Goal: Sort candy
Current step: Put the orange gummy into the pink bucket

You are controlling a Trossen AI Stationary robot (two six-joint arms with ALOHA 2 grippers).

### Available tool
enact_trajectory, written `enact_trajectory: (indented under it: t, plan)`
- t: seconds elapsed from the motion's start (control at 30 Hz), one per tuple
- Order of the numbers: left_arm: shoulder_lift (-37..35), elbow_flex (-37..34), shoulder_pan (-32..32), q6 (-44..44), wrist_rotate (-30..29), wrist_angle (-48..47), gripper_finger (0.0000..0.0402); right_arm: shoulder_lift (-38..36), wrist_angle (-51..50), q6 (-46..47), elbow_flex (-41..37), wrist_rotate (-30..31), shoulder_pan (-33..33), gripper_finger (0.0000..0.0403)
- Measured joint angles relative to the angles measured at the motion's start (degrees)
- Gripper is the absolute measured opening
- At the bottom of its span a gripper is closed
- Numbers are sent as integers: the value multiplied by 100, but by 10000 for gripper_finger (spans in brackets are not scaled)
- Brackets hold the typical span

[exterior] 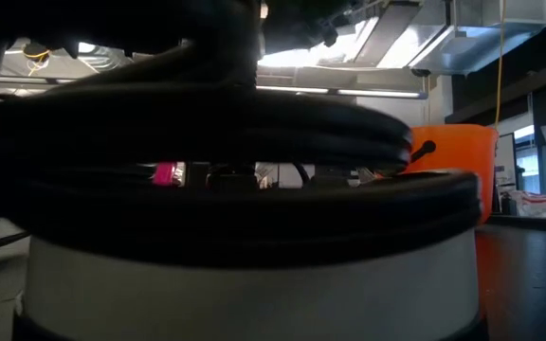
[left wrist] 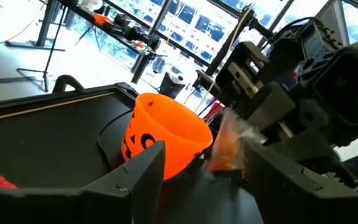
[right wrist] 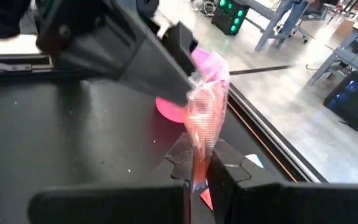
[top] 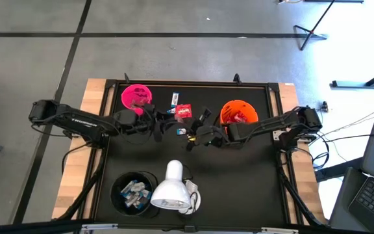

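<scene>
A pinkish-orange candy point(right wrist: 205, 112) in a clear crinkly wrapper is held above the black mat's middle by my right gripper point(right wrist: 197, 177), which is shut on it. My left gripper point(left wrist: 204, 158) faces it from the table's left, open, one finger on either side of the candy point(left wrist: 224, 146). In the high view the two grippers point(top: 160, 127) point(top: 195, 134) meet between the pink cup point(top: 137, 97) and the orange cup point(top: 239, 114). A red packet point(top: 184, 112) and a white-and-blue bar point(top: 175, 99) lie on the mat behind them. My right gripper pinches the wrapper's near end point(right wrist: 199, 163) between its two fingers, and the candy sticks out forward past the fingertips, clear of the mat. My left gripper has one fingertip point(right wrist: 180, 74) right at the candy's far end point(right wrist: 197, 90); I cannot tell whether it touches.
A black cup point(top: 134, 192) holding several white-and-blue bars stands at the near left, beside a white lamp head point(top: 171, 188). The lamp and a thick cable point(exterior: 207, 142) block most of the low view.
</scene>
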Motion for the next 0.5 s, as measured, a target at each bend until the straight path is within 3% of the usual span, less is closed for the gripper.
enact_trajectory:
  t: [0.5]
  plan:
    - [246, -2, -4, 124, 140, 560, 205, 0, 143, -137, 0, -302, -2, 23]
